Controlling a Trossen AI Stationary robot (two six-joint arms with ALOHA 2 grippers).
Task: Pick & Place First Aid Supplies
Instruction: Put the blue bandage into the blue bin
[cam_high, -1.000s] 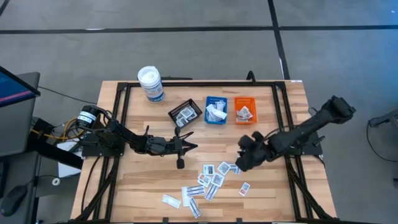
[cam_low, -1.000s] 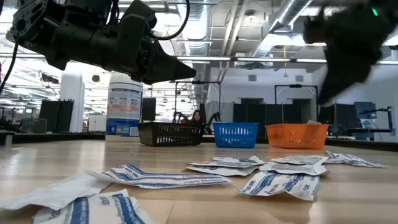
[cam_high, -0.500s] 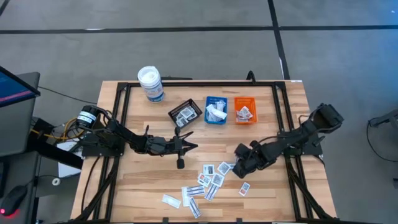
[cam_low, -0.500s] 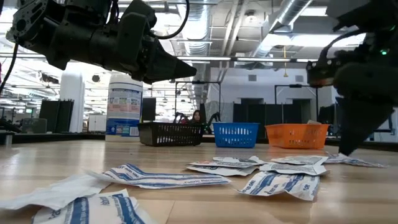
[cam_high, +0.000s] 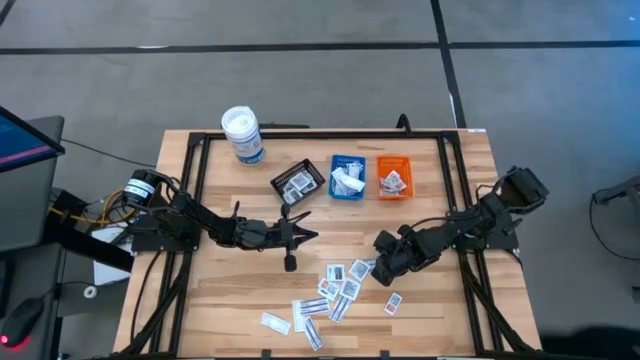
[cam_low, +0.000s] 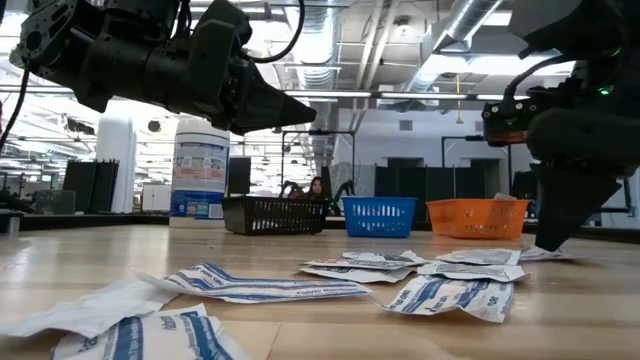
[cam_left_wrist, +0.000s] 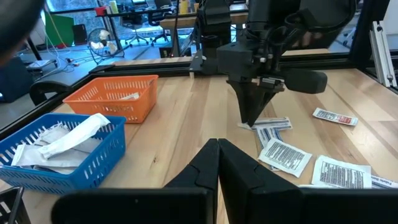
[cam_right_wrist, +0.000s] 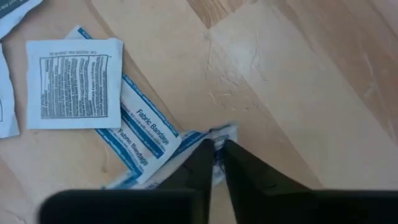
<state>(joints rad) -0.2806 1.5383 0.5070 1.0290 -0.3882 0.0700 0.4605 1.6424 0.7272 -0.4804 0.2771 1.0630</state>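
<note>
- Right wrist view is showing the right gripper (cam_right_wrist: 215, 149) pressing down at the table, its two dark fingers (cam_right_wrist: 200, 163) nearly together and pinching the edge of a blue-striped fabric bandage packet (cam_right_wrist: 189, 146).
- That packet is lying flat on the wooden table (cam_right_wrist: 298, 93), overlapping a second bandage packet (cam_right_wrist: 140, 134), with a white square packet with dark print (cam_right_wrist: 73, 85) resting on the latter.
- High view is placing the right gripper (cam_high: 384, 268) at the right-hand edge of the scattered packets (cam_high: 340, 285), which are lying on the near half of the table (cam_high: 230, 290); one packet (cam_high: 393, 302) is sitting apart, just nearer than the gripper.
- Left wrist view is confirming the right gripper's tips (cam_left_wrist: 250, 121) touching down on a packet at the edge of the spread.
- Left gripper (cam_high: 300, 235) is hovering above the table's middle, well apart from the packets, its fingers (cam_left_wrist: 211, 168) clenched together and empty.
- Black tray (cam_high: 297, 182), blue tray (cam_high: 347, 177) and orange tray (cam_high: 394, 176) are standing in a row beyond both grippers, each holding some packets.
- White canister (cam_high: 242, 134) is standing upright near the far left corner.
- Low view is showing a person (cam_low: 316, 188) sitting far back in the room, behind the trays.
</note>
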